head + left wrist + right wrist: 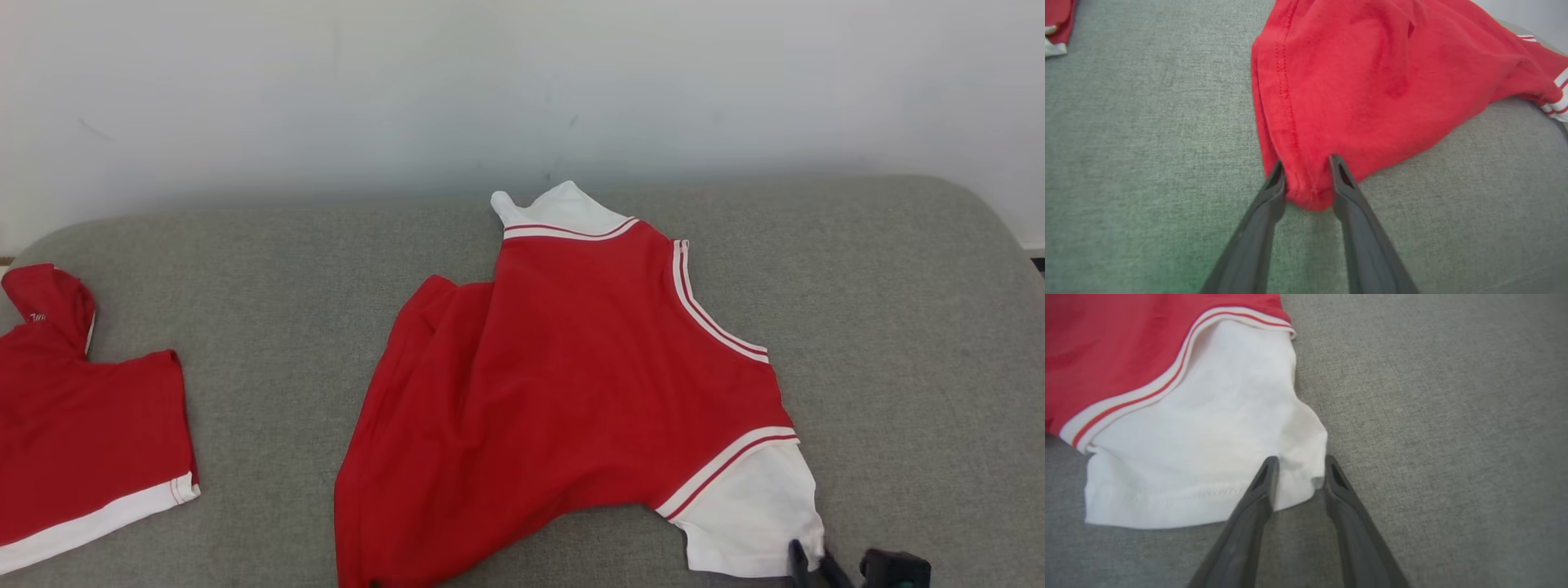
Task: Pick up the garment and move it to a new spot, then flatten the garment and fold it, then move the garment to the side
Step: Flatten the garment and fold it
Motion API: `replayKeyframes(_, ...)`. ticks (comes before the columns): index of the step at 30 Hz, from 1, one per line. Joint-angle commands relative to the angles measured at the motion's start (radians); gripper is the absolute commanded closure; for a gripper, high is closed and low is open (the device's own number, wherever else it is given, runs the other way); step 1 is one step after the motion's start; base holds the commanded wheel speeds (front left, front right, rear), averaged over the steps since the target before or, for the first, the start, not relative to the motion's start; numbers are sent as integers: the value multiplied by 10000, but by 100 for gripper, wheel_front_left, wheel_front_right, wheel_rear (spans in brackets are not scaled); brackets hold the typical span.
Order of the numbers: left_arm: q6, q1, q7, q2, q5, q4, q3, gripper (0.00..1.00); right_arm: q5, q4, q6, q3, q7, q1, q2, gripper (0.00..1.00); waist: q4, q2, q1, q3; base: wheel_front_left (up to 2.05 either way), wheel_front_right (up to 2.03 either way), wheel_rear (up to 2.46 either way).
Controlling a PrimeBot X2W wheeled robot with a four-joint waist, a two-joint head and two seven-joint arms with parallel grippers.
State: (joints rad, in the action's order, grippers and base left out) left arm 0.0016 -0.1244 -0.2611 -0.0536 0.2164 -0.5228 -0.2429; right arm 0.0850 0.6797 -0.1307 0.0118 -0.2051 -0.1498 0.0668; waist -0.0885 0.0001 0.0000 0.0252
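Though rumpled, garment (571, 384) lengthwise left-to-right, one white sleeve (559, 211) toward the wall (522, 82).

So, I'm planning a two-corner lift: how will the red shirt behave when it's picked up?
Probably floppy: the shirt lies in soft folds, so it should sag between lifted corners. Likely light, being thin knit that puckers at the left gripper. It may drag on the rough grey cushion rather than slide.
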Motion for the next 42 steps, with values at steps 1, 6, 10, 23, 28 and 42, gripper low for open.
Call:
replayKeyframes(1, -16, -129, -49, -12, -28, -88, 17, 100, 10, 218, -1, 65, -59, -86, -27, 100, -22, -1, 0, 25, 0, 0, 0)
replayKeyframes(6, -37, -219, -45, -6, -154, -29, 215, 100, 308, 659, 1, 173, -351, -416, -28, 100, -27, -1, 0, -30, 0, 0, 0)
replayKeyframes(10, 20, 132, -45, 2, -249, 341, 247, 100, 761, 518, -1, 338, -508, -201, -16, 100, 65, -1, 0, -118, 0, 0, 0)
replayKeyframes(23, 69, 498, -40, -308, -350, 2392, 573, 100, 2590, -3126, -1, 855, 117, 1421, 169, 100, 178, -1, 0, -36, 0, 0, 0)
replayKeyframes(28, -190, -341, 260, -604, -430, 2793, 517, 100, 2951, -4049, -1, 1185, 728, 907, 400, 100, 61, -1, 0, 154, 0, 0, 0)
replayKeyframes(42, -1291, -6945, 2336, -2035, -425, 1638, -586, 100, 3864, -2840, -1, 2107, 1974, -5672, 1128, 100, -256, -1, 0, 2420, 0, 0, 0)
